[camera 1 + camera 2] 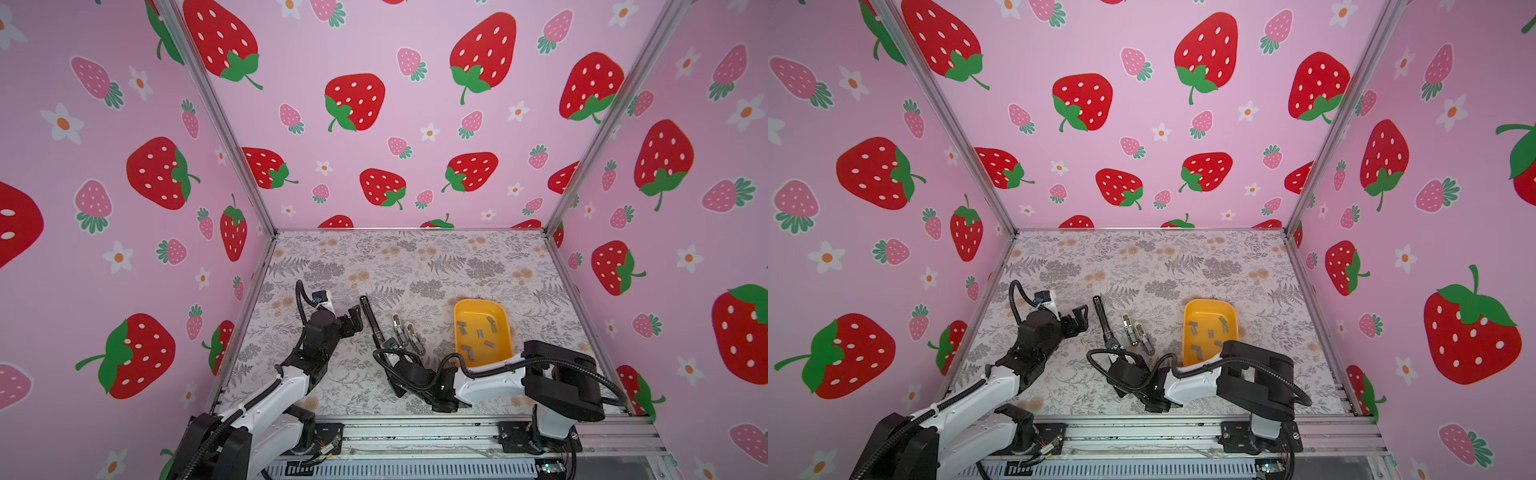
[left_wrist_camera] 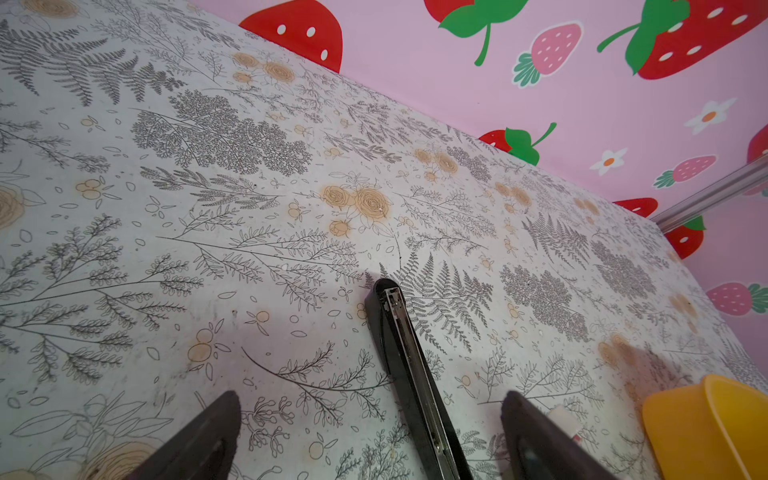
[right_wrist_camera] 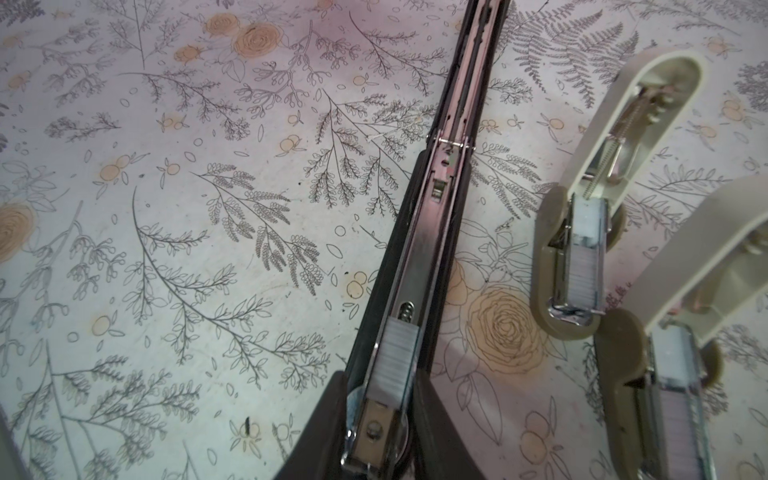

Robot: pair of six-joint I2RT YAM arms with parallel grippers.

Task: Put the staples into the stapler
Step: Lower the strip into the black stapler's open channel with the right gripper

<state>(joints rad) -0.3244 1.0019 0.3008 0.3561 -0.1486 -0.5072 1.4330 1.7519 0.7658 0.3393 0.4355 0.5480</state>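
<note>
A long black stapler (image 1: 371,318) (image 1: 1102,318) lies swung open on the table in both top views. My right gripper (image 3: 380,388) (image 1: 384,352) is shut on its near end, one dark finger against each side of the metal channel. A grey strip of staples (image 3: 395,357) sits in that channel just ahead of the fingers. Several loose staples (image 1: 480,333) (image 1: 1210,332) lie in the yellow tray (image 1: 473,309) (image 1: 1204,309). My left gripper (image 1: 353,318) (image 2: 372,399) hangs open to the left of the stapler's far half, holding nothing; the black stapler (image 2: 399,353) runs between its fingers in the left wrist view.
Two small beige staplers (image 1: 399,328) (image 1: 415,337) lie open to the right of the black one, each with staples in its channel (image 3: 586,266). The tray stands to their right, near my right arm's forearm. Pink strawberry walls close in three sides.
</note>
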